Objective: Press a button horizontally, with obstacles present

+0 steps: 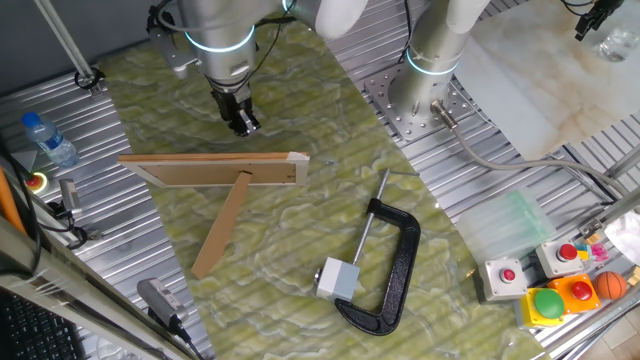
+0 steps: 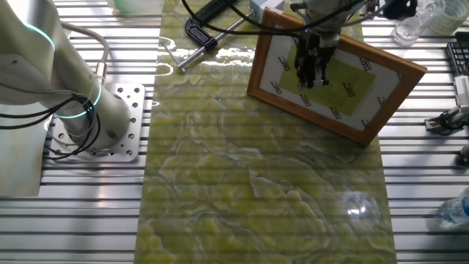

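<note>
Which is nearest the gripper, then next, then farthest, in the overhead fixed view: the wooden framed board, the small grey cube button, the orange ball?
1. Wooden framed board, just below the gripper.
2. Small grey cube button, by the clamp.
3. Orange ball, far edge.

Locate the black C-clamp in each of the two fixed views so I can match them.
One fixed view: the black C-clamp lies lower right of centre on the green mat, its screw rod pointing up, the small grey button box at its left.
The other fixed view: the clamp is at the top edge, left of centre, partly cut off.
Shared landmark: the wooden frame board, with the gripper near it.
</note>
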Controlling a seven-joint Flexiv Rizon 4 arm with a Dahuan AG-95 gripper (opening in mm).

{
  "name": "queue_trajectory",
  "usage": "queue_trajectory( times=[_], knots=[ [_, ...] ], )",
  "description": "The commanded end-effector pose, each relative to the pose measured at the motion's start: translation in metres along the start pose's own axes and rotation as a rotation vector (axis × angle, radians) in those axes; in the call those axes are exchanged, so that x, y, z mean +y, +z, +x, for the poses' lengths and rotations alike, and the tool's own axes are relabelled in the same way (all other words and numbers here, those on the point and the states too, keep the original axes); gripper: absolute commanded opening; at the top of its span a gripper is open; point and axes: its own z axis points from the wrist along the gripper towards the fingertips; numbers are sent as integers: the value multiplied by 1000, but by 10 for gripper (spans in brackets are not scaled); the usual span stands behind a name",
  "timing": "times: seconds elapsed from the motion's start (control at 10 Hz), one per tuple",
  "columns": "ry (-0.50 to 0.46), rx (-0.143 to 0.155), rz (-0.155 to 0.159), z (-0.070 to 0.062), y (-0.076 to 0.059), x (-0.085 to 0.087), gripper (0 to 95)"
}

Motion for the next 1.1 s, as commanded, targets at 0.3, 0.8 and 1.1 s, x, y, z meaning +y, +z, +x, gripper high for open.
queue_trajectory(
  times=[0.3,0.8,1.1],
  knots=[
    [-34,-4,11,2,-16,-6,0],
    [-68,-41,29,-7,-55,-4,0],
    [-82,-82,57,-36,-87,22,0]
  ],
)
